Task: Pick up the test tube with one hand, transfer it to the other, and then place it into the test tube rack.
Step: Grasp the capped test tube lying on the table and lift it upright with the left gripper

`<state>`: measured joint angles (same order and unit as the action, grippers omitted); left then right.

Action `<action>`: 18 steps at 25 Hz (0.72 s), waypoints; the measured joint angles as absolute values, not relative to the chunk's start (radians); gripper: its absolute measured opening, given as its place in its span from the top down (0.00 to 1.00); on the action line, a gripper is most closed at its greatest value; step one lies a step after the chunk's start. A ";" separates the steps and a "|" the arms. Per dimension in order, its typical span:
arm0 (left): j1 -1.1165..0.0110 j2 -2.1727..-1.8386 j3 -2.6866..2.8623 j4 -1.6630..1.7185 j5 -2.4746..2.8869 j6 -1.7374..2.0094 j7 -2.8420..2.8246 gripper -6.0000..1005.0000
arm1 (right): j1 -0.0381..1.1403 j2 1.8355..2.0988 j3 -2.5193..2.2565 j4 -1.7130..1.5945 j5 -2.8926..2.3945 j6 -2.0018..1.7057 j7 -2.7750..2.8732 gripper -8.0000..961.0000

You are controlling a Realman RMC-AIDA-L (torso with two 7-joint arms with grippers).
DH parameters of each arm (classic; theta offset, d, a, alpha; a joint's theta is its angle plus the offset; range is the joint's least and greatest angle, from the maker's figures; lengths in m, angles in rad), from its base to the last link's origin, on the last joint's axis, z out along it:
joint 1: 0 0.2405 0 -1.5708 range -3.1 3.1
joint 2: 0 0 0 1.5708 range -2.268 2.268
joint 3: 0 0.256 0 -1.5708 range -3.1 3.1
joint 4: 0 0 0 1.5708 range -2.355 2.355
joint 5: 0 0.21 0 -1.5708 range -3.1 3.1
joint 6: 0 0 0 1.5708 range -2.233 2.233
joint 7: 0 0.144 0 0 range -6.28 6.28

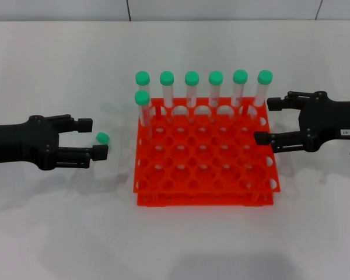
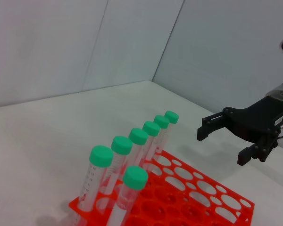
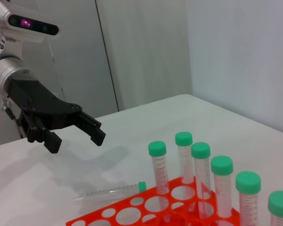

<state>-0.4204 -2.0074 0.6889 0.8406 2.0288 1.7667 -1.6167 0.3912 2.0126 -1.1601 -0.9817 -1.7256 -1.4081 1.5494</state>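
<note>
The test tube lies flat on the white table left of the rack; its green cap (image 1: pixel 102 137) points toward the rack, and its clear body (image 3: pixel 111 192) shows in the right wrist view. My left gripper (image 1: pixel 92 139) is open, its fingertips either side of the cap in the head view. The right wrist view shows this left gripper (image 3: pixel 76 141) hovering above the table, apart from the tube. My right gripper (image 1: pixel 267 121), with a white label, stands open at the right edge of the orange-red test tube rack (image 1: pixel 204 198) and holds nothing.
Several green-capped tubes (image 1: pixel 191 87) stand upright in the rack's back row, and one more in the second row at the left. They also show in the left wrist view, tubes (image 2: pixel 132 155) with the right gripper (image 2: pixel 224 145) beyond them. A wall stands behind the table.
</note>
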 joint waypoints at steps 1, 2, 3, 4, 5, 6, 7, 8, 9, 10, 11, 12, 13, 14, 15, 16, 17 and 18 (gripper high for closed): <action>-0.420 -2.008 0.689 0.841 2.029 1.766 -1.617 0.12 | 0.391 2.013 -1.160 -0.982 -1.726 -1.408 1.549 0.11; -0.420 -2.008 0.689 0.841 2.029 1.765 -1.617 0.12 | 0.391 2.013 -1.160 -0.982 -1.726 -1.408 1.549 0.11; -0.420 -2.008 0.689 0.841 2.028 1.765 -1.617 0.12 | 0.391 2.013 -1.160 -0.982 -1.726 -1.408 1.549 0.11; -0.420 -2.008 0.689 0.841 2.028 1.765 -1.617 0.12 | 0.391 2.013 -1.160 -0.982 -1.726 -1.408 1.549 0.11; -0.420 -2.008 0.689 0.841 2.028 1.765 -1.617 0.12 | 0.391 2.012 -1.160 -0.982 -1.726 -1.408 1.549 0.11; -0.420 -2.008 0.689 0.841 2.027 1.764 -1.617 0.12 | 0.391 2.013 -1.160 -0.982 -1.726 -1.408 1.549 0.11; -0.420 -2.008 0.689 0.841 2.027 1.764 -1.617 0.12 | 0.391 2.013 -1.160 -0.983 -1.726 -1.408 1.549 0.11; -0.420 -2.008 0.689 0.841 2.027 1.763 -1.618 0.12 | 0.391 2.013 -1.160 -0.984 -1.726 -1.408 1.549 0.11; -0.420 -2.008 0.689 0.841 2.027 1.762 -1.618 0.12 | 0.391 2.012 -1.160 -0.985 -1.726 -1.408 1.549 0.11; -0.420 -2.008 0.689 0.841 2.027 1.761 -1.618 0.12 | 0.391 2.013 -1.160 -0.985 -1.725 -1.408 1.549 0.11; -0.420 -2.008 0.689 0.841 2.027 1.761 -1.619 0.12 | 0.391 2.012 -1.160 -0.985 -1.725 -1.408 1.549 0.11; -0.421 -2.008 0.689 0.841 2.027 1.760 -1.622 0.12 | 0.391 2.013 -1.160 -0.985 -1.724 -1.408 1.549 0.11; -0.422 -2.007 0.689 0.842 2.028 1.760 -1.624 0.12 | 0.391 2.013 -1.160 -0.985 -1.723 -1.408 1.549 0.11; -0.423 -2.006 0.690 0.843 2.030 1.760 -1.627 0.12 | 0.391 2.012 -1.160 -0.985 -1.722 -1.407 1.549 0.11; -0.425 -2.004 0.691 0.845 2.035 1.760 -1.633 0.12 | 0.391 2.012 -1.160 -0.985 -1.719 -1.406 1.549 0.11; -0.430 -1.999 0.692 0.849 2.047 1.760 -1.644 0.12 | 0.392 2.012 -1.160 -0.985 -1.717 -1.404 1.549 0.11; -0.433 -1.995 0.693 0.852 2.058 1.761 -1.654 0.12 | 0.392 2.013 -1.160 -0.985 -1.714 -1.401 1.549 0.11; -0.437 -1.991 0.694 0.856 2.066 1.763 -1.666 0.12 | 0.392 2.013 -1.160 -0.984 -1.712 -1.400 1.549 0.11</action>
